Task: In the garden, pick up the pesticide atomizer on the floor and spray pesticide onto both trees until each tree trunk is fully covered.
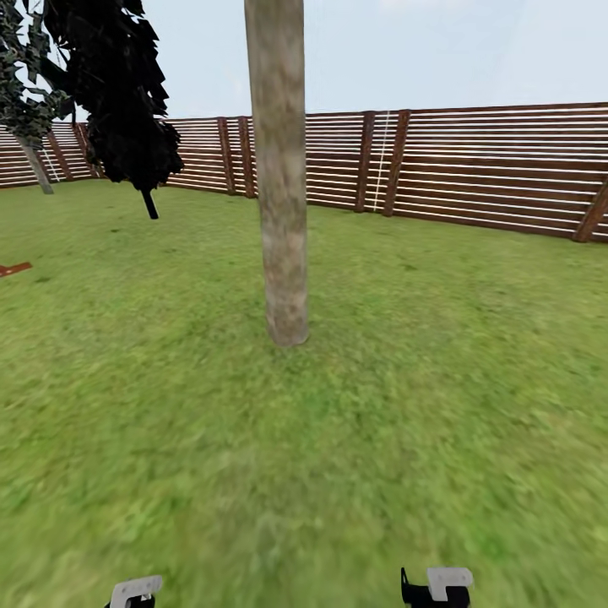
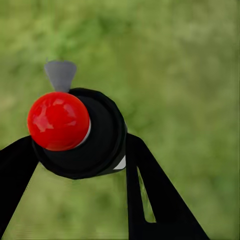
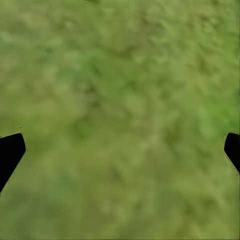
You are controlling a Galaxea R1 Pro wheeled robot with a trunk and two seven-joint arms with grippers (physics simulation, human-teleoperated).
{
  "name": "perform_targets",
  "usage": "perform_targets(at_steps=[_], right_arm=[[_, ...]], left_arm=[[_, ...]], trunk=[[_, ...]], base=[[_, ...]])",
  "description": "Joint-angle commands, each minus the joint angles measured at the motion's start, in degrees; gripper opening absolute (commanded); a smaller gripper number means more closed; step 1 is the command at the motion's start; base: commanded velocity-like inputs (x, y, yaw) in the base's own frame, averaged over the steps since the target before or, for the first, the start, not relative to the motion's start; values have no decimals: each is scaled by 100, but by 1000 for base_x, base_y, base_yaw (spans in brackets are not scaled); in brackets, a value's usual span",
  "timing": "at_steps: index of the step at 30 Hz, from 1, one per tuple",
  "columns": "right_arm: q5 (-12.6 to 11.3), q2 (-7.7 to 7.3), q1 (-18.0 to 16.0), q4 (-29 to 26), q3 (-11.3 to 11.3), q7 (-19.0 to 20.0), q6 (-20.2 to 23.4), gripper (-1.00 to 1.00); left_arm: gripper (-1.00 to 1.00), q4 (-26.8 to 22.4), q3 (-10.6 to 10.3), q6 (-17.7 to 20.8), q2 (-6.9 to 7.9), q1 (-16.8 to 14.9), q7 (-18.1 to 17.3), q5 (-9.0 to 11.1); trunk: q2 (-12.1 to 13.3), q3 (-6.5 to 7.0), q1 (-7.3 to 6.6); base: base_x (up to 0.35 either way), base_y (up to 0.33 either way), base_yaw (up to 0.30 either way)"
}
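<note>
A: Where is the pesticide atomizer (image 2: 85,137)?

B: Pinched in the left claw (image 2: 77,160). In the left wrist view its round black body sits between the two dark fingers (image 2: 160,200), one on each side and both touching it. A glossy red knob (image 2: 58,120) faces the camera, a small grey nozzle (image 2: 60,75) sticks out past the body, and a sliver of white shows at the body's edge.

A: And what lies under it?

B: Blurry green grass, well below it. The atomizer is held up off the floor (image 1: 380,439).

A: The right claw (image 3: 120,150)?

B: Spread wide and holding nothing. In the right wrist view its black fingertips (image 3: 10,152) sit at the two opposite edges of the picture, with grass between them.

A: What does the head view give?

B: A thick tree trunk (image 1: 280,186) of mottled grey-brown bark stands straight ahead on the lawn, rising out of the picture's top. At the bottom edge, two pale parts of the arms peek in, left and right. Farther off to the left stands a dark narrow tree (image 1: 118,93) with a thin stem, and a slatted brown fence (image 1: 473,169) rings the lawn behind, under a pale sky.
</note>
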Motion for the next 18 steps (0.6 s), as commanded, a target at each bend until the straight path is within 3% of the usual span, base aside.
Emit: perform_targets(at_steps=[1,18], right_arm=[[-54,0,-3,1,51,-10,-14,100],[-55,0,-3,1,51,-10,-14,100]], left_arm=[[-100,6,40,-16,0,-4,-19,-15],[-100,6,45,-12,5,-4,-19,-10]], trunk=[[-2,-5,3],[-2,-5,3]], base=[[339,0,0],[339,0,0]])
